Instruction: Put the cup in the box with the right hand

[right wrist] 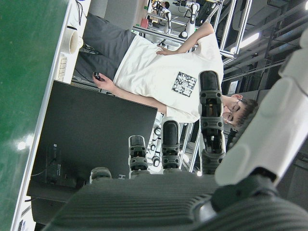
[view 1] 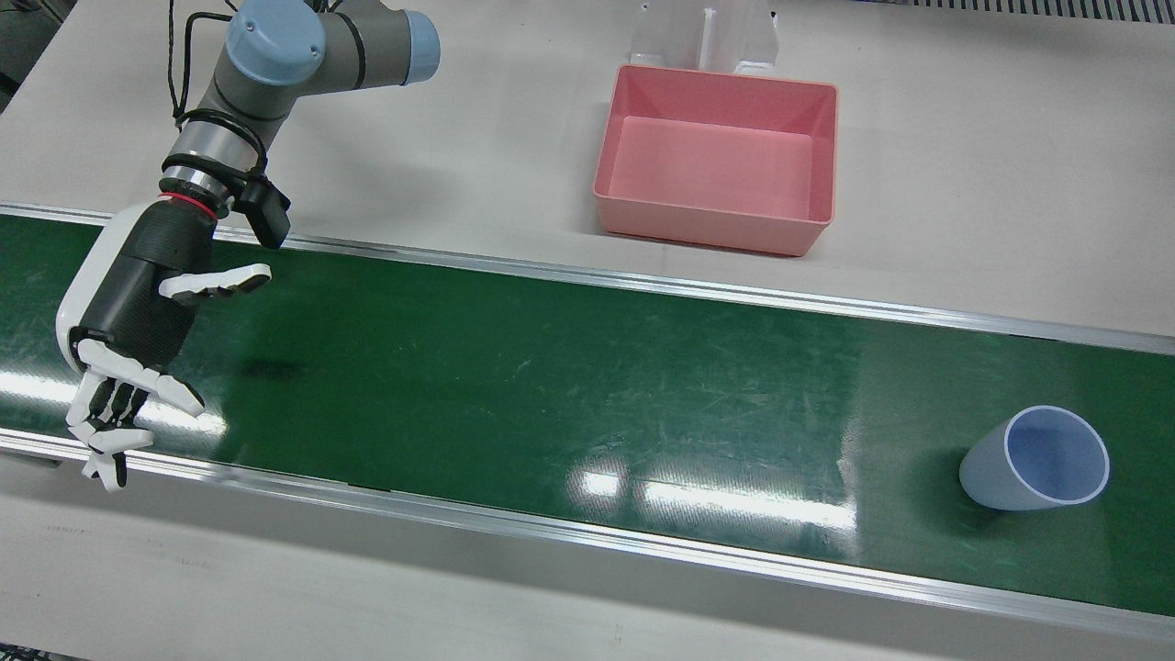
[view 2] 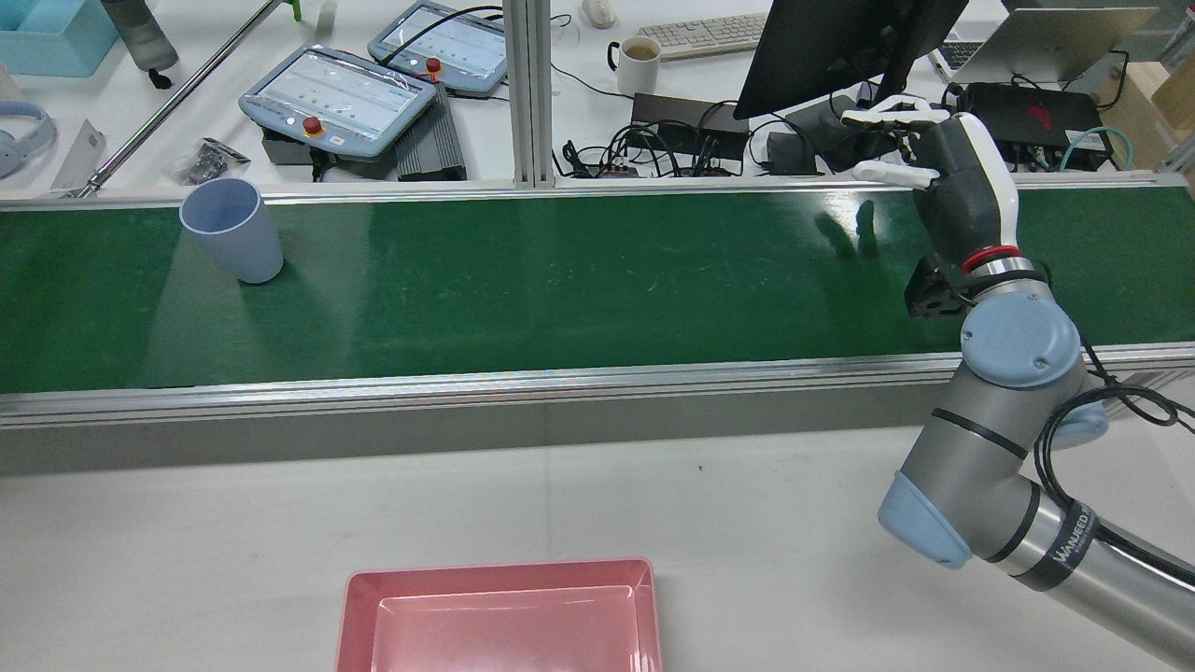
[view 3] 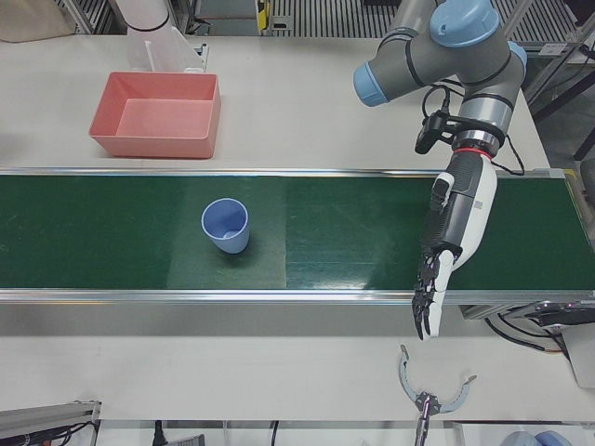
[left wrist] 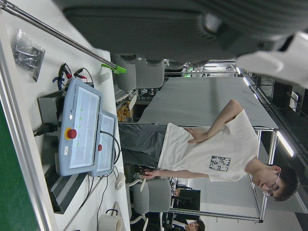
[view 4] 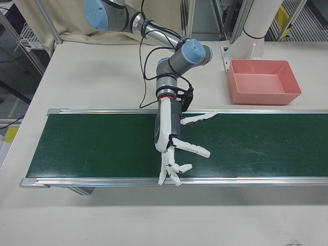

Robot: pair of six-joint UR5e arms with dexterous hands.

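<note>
Seen from the operators' side, the nearest thing is the right hand point(view 1: 138, 312), a black-and-white many-fingered hand that hangs over the near rail of the dark green conveyor belt point(view 1: 551, 395). Its fingers point(view 1: 110, 431) are spread wide, and it holds nothing. In the right-front view the same hand point(view 4: 171, 138) points down towards the belt's near edge, with one finger out to the side.

On the belt itself, well apart from that hand and at the opposite end, stands the pale blue plastic cup point(view 1: 1033, 464). It is upright with its mouth open to the top, nearer the operators' rail than the robot's. The rear view places the cup point(view 2: 233, 233) far to the robot's left.

Further along that side, the left hand point(view 3: 451, 232) hangs over the belt, fingers stretched towards the operators and holding nothing. How far apart its fingers are is hard to judge at this size.

Beyond the belt, on the white table point(view 1: 964, 184), sits the pink rectangular plastic box point(view 1: 707, 225), just past the far rail and roughly midway between the right hand and the cup.
</note>
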